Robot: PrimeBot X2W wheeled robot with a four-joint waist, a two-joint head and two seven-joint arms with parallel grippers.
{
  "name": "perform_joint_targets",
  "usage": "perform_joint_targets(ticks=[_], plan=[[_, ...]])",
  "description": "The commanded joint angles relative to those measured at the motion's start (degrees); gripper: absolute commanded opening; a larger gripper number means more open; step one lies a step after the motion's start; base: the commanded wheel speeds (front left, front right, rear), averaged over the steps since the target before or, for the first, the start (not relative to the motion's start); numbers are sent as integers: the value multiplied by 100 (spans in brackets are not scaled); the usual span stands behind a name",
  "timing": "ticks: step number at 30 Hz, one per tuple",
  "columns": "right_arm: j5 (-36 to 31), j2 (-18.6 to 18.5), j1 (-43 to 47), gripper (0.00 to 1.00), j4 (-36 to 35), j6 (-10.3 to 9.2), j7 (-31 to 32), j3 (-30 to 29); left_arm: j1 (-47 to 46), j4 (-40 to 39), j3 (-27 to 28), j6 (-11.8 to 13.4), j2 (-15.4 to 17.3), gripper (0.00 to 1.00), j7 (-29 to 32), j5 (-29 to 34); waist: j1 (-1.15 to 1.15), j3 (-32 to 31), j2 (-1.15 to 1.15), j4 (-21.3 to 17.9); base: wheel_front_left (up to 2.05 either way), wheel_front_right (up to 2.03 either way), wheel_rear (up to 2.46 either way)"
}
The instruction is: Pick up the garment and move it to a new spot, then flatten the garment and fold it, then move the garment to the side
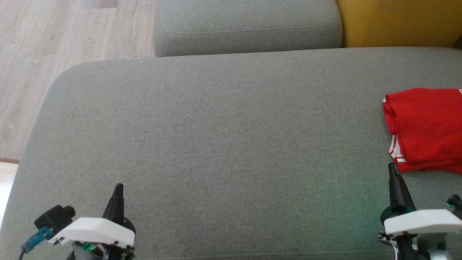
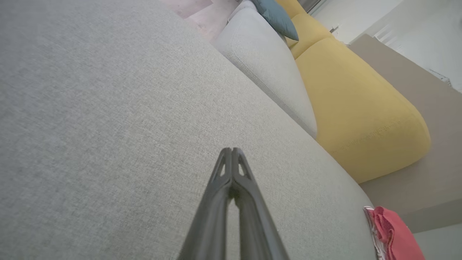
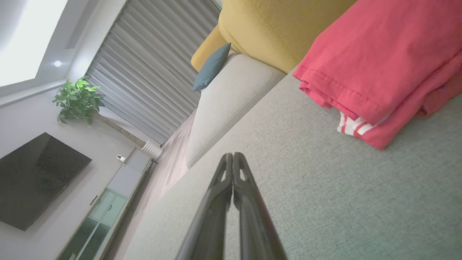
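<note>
red garment [image 1: 426, 130]: folded, flat on the right end of the grey seat [image 1: 223, 137], cut off by the head view's right edge; white stripes at its near left corner. right gripper [image 1: 391, 167]: closed, fingers pressed tip to tip, empty, near the striped corner, with a gap to it in the right wrist view. left gripper [image 1: 118, 187]: closed and empty too, over bare seat at the lower left, well apart from the garment. behind the seat, a second grey cushion [image 1: 249, 25], with a yellow cushion [image 1: 397, 21] to its right. pale wood floor [image 1: 54, 43] off to the left. in the right wrist view, farther back: a blue pillow [image 3: 211, 66], a dark tv [image 3: 36, 177], a plant [image 3: 77, 99], grey blinds [image 3: 151, 72].
</note>
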Motion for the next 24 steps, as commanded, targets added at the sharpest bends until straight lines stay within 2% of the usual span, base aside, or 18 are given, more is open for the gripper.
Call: perform_joint_targets(ticks=[1, 24], plan=[[212, -113, -341, 0, -146, 18, 21, 22, -382, -146, 205, -55, 18, 0, 30, -188, 0, 3, 0, -1, 0, 0, 0], [1681, -125, -589, 0, 142, 25, 130, -36, -553, -76, 597, -337, -105, 0, 354, -1566, 0, 35, 0, -15, 0, 0, 0]])
